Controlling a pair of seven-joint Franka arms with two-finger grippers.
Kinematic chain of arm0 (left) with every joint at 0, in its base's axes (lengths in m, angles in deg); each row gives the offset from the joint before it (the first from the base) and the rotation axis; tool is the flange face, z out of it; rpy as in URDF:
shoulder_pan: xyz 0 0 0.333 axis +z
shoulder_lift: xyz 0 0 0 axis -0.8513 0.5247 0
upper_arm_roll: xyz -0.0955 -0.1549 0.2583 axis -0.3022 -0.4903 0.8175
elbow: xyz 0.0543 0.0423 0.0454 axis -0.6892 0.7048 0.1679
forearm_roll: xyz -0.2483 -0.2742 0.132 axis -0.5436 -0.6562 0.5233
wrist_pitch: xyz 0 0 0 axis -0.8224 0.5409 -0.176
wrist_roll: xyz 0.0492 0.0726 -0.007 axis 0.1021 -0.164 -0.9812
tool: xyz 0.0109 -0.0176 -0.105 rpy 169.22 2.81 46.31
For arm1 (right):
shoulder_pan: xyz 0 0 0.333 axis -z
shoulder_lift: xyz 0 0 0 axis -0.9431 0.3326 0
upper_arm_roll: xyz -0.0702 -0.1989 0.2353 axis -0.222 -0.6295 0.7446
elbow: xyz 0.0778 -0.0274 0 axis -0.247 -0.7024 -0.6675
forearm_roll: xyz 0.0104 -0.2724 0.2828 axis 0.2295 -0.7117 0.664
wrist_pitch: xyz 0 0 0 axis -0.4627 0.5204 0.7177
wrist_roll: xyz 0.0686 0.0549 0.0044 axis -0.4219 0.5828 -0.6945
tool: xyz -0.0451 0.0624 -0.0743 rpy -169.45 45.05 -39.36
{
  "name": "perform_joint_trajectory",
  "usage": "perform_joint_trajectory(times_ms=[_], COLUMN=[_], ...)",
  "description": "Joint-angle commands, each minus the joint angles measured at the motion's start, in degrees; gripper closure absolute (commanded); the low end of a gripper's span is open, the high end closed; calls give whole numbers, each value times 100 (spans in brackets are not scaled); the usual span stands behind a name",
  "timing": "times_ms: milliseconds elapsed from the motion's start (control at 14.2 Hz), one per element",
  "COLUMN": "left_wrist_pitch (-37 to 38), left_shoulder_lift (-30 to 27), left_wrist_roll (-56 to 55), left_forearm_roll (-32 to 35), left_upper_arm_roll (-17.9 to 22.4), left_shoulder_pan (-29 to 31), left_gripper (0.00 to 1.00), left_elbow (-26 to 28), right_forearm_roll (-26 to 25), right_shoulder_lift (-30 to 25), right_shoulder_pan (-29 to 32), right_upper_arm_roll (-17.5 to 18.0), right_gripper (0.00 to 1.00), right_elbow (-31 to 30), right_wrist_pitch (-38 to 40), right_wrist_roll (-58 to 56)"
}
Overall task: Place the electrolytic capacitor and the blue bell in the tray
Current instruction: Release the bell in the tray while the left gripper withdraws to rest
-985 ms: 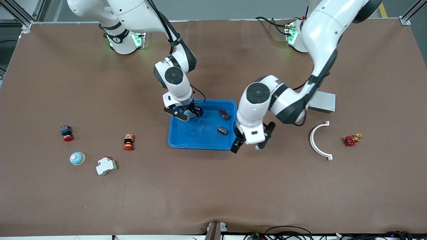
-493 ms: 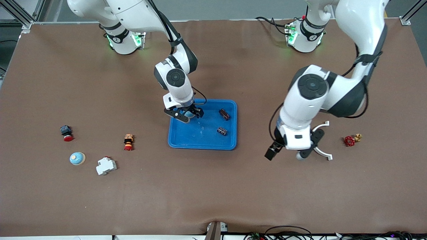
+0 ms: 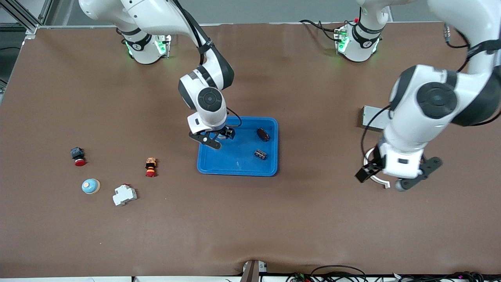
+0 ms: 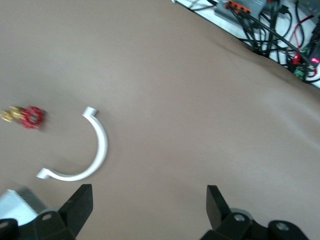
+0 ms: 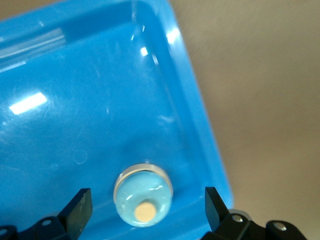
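In the front view, the tray (image 3: 237, 164) is seen near the middle of the table. The right gripper (image 3: 212, 140) is held over the tray's corner toward the right arm's end, with its fingers spread and nothing gripped. Two dark electrolytic capacitors are seen lying in the tray, one (image 3: 263, 134) farther from the front camera and one (image 3: 260, 154) nearer, both toward the left arm's end of the tray. A second blue bell (image 3: 91, 186) is seen on the table well apart from the tray, toward the right arm's end, near a white breaker (image 3: 124, 194), a red push button (image 3: 78, 156) and an orange-capped switch (image 3: 150, 166). The left gripper (image 3: 399, 178) is held over the table well apart from the tray, toward the left arm's end, above a white curved bracket (image 3: 372, 178); its fingers are spread wide and empty. A grey metal box (image 3: 372, 117) is partly hidden by the left arm.

In the left wrist view, the left gripper's fingers (image 4: 80, 205) are seen wide apart with bare table between them. The white curved bracket (image 4: 85, 150) and a red valve (image 4: 27, 116) are seen lying apart on the table.

In the right wrist view, a blue bell (image 5: 143, 192) is seen resting on the tray (image 5: 75, 100) floor, close to a corner of the rim. It lies between the open fingers (image 5: 75, 210) of the right gripper (image 5: 145, 217) and is touched by neither.
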Motion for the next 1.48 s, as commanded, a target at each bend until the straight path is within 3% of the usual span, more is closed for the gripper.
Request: perform_joint_trajectory(times_ms=[0,211,493,633,845,985,1408], left_wrist_pitch=[502,802,1320,1478,2040,2322,2429], left_shoulder_lift=[-438,-763,-1211,-1545,-1932,-2117,-2820], left_wrist_roll=[1102,2465,2855,3135,3732,3909,4094], left_forearm_roll=[-323,-368,-534,-701,-1290,-1326,-1792], left_upper_arm_roll=[-77,-68,10,431,1406,1549,1927], left_shoulder_pan=[485,969,1057,761,-74,-321,-648], left_gripper=[0,0,0,0,0,0,0], left_elbow=[92,100,109,214,328,355,978], right_forearm_roll=[-166,-632,-642,-642,-642,-607,-554], right_shoulder_lift=[-513,-961,-1524,-1507,-1385,-1087,-51], right_shoulder_pan=[482,1009,2001,2494,3224,3655,4086], right_upper_arm_roll=[25,-2,7,7,7,16,24], right_gripper=[0,0,0,0,0,0,0], right_elbow=[-102,-251,-419,-384,-287,-191,801], right_wrist_pitch=[527,862,942,863,425,-58,-87], right_wrist_roll=[-887,-1862,-4127,-5314,-6933,-7838,-9062])
